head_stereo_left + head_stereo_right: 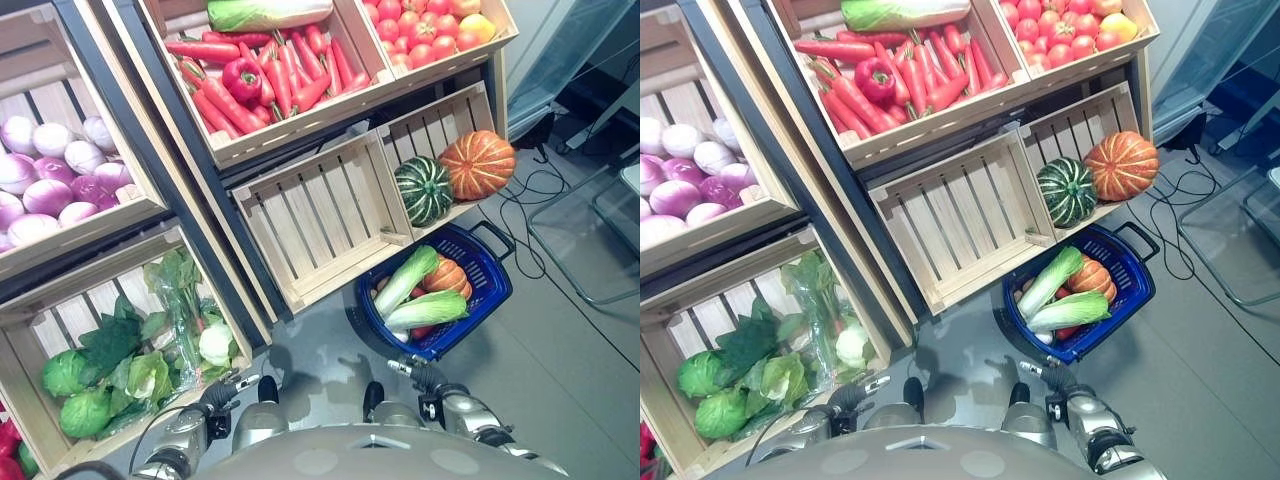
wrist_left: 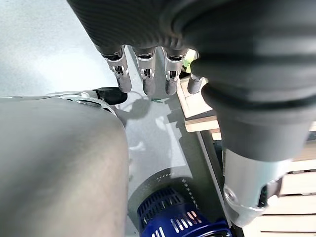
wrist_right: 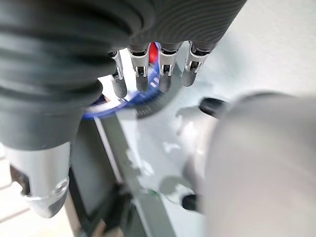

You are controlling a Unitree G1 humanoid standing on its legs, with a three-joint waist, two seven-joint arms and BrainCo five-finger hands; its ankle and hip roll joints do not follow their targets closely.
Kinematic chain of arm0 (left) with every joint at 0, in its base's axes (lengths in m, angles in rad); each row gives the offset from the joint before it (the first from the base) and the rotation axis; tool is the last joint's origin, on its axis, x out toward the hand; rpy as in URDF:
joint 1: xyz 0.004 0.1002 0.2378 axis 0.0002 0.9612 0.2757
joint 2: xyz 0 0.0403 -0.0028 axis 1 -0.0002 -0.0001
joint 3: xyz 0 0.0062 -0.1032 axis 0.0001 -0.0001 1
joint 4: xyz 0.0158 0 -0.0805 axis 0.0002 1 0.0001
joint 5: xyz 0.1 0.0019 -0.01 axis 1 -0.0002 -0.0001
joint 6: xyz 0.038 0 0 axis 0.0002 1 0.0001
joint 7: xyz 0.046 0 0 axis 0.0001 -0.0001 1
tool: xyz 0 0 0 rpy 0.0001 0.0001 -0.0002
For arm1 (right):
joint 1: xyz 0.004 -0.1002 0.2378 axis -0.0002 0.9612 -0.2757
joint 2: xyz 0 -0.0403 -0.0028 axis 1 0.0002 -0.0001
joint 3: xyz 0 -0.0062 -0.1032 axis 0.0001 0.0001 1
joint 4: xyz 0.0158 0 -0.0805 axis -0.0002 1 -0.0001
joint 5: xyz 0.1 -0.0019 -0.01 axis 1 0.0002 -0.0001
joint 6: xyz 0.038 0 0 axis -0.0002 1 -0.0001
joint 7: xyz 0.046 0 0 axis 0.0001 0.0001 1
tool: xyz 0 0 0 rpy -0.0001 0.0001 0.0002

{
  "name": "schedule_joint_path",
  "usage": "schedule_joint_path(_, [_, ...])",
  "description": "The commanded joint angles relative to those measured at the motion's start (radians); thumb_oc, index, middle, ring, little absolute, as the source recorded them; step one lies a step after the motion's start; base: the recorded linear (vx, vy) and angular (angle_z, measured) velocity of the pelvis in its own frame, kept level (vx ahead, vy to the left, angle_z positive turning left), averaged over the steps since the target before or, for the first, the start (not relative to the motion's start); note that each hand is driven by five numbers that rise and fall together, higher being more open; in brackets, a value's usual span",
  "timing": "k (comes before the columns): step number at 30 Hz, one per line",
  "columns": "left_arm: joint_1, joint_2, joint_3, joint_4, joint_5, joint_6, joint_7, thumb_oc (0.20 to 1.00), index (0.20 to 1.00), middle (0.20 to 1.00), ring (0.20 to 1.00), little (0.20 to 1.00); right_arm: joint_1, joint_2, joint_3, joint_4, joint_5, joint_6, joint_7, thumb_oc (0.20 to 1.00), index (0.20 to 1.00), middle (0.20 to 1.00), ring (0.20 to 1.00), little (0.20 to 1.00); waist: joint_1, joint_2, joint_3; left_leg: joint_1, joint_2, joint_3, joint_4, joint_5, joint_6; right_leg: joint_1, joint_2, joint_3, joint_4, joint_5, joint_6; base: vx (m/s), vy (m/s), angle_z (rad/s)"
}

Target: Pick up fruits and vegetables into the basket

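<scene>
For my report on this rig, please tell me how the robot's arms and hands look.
Both arms are silver-grey metal. The left hand and right hand each have a dark ribbed cover over the back and wrist, and a row of silver fingers with dark tips.

The basket is set on the floor before the crate in which the two pumpkins are kept; cabbages are laid in it.
</scene>
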Motion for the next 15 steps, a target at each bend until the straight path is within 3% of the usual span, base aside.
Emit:
schedule_joint_path(1, [-0.065,-0.021,-0.029,0.068,0.026,0.010,-0.024,1.000,1.000,1.000,1.000,1.000,-0.048,0.005,0.035,0.048,0.013,0.061,0.025,1.000,1.000,1.000,1.000,1.000,0.006,-0.001,0.025,0.015,-0.037,0.010,0.034,-0.129,0.037,0.013,-0.046,-0.051,0.041,-0.001,0.053,-0.03,0.053,-0.13])
schedule_joint_path(7, [-0.082,-0.041,-0.022,0.108,0.002,0.036,-0.051,1.000,1.000,1.000,1.000,1.000,-0.040,0.024,-0.025,0.139,0.138,0.140,0.104,1.000,1.000,1.000,1.000,1.000,-0.001,0.012,0.002,0.033,-0.057,0.014,0.043,-0.146,0.054,0.032,-0.049,-0.059,0.045,-0.011,0.048,-0.04,0.063,-0.03])
schedule_joint_path(15, [-0.092,-0.054,-0.032,0.126,0.063,0.088,-0.064,1.000,1.000,1.000,1.000,1.000,-0.048,0.016,-0.017,0.170,0.048,0.193,0.125,1.000,1.000,1.000,1.000,1.000,0.006,0.012,-0.022,0.052,-0.071,0.008,0.052,-0.161,0.068,0.055,-0.046,-0.070,0.047,-0.020,0.043,0.00,0.014,-0.02])
